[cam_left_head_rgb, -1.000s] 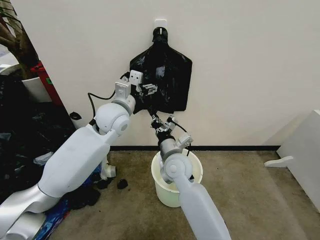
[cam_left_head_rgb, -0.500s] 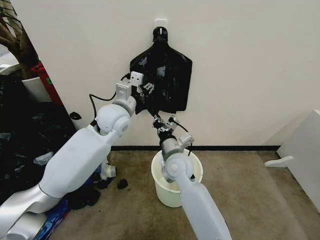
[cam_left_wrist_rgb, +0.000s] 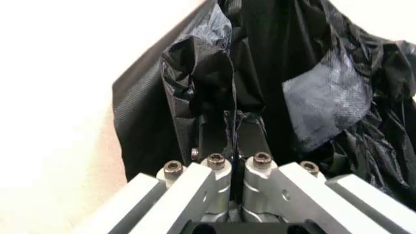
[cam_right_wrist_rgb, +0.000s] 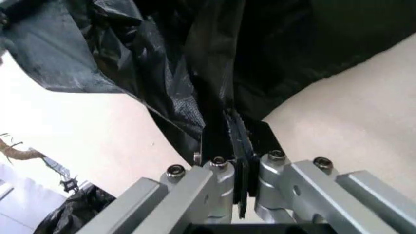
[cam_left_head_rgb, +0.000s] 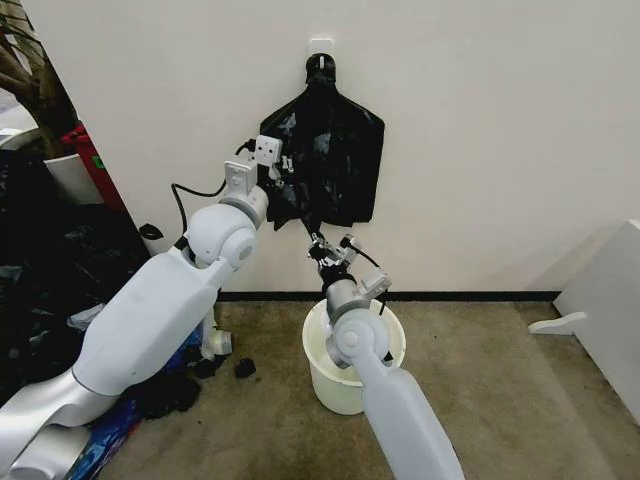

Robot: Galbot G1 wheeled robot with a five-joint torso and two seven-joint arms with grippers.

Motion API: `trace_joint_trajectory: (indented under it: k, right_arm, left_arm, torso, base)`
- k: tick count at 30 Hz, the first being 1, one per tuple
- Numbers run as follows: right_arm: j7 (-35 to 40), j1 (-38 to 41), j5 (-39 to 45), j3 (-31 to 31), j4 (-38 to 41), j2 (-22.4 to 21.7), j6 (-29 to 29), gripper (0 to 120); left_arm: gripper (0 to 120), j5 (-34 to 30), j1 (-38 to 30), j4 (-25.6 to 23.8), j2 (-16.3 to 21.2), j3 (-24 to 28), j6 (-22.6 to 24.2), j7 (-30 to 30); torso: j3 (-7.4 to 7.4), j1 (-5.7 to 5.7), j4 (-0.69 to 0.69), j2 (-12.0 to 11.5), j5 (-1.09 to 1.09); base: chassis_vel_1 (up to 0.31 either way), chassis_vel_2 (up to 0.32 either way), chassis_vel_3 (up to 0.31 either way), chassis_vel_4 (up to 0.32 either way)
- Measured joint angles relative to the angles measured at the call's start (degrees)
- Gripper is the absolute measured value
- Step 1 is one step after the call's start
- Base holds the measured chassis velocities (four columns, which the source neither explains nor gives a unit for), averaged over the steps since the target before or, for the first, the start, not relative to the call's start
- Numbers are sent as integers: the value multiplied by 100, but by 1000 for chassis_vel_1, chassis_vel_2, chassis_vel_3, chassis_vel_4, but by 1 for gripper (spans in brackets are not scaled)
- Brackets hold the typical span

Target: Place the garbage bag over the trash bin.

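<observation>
The cream-white trash bin point(cam_left_head_rgb: 352, 362) is standing on the floor point(cam_left_head_rgb: 480, 400), below both jaws. Above it, the right gripper point(cam_right_wrist_rgb: 234, 129) is pinching the lower edge of the garbage bag point(cam_left_head_rgb: 330, 160), jaws narrow on the film. Higher, the left gripper point(cam_left_wrist_rgb: 233, 127) is clamping the bag's side fold. The bag is hanging from a wall hook point(cam_left_head_rgb: 320, 47).

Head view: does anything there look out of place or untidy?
Yes. On the floor left of the trash bin, a heap of dark bags lies in disorder, with small black scraps scattered beside it. The garbage bag hangs on the wall, crumpled where the left gripper and right gripper pinch it.
</observation>
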Motion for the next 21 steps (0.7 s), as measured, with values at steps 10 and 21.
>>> trace_joint_trajectory:
  k: [10, 21]
  right_arm:
    - [-259, -499, -1285, -134, 577, -323, 33, 34]
    - [-192, -841, -1482, -239, 1667, -921, -48, 77]
  left_arm:
    - [0, -155, 39, -58, -9, -116, -88, -40]
    - [0, -320, 78, -77, 82, -153, -159, 6]
  torso:
    - [0, 0, -1, 0, 1]
    - [-1, 0, 0, 0, 0]
  base:
    - [0, 0, 0, 0]
    - [0, 0, 0, 0]
